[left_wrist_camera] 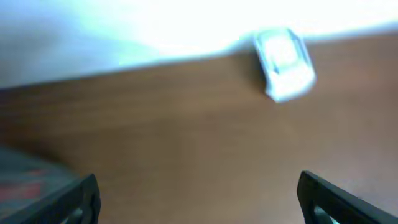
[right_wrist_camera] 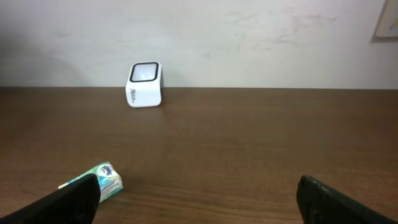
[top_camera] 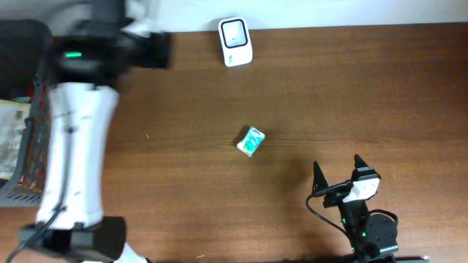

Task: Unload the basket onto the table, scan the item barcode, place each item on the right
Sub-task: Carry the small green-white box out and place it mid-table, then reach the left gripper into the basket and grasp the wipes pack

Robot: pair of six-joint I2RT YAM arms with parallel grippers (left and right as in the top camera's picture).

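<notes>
Teal-and-white packet point(top_camera: 251, 141) is lying at frame centre, long axis running lower left to upper right, up-left of my right gripper point(top_camera: 338, 172), the nearer one; its print is unreadable. White barcode scanner point(top_camera: 235, 42) is sitting at top centre, its lettering illegible. I am holding the right gripper and the left gripper point(left_wrist_camera: 199, 202) wide apart, gripping nothing.

scanner point(left_wrist_camera: 284, 63): in clear view | basket point(top_camera: 25, 157): cut by edge | packet point(top_camera: 251, 141) print: unreadable
</notes>
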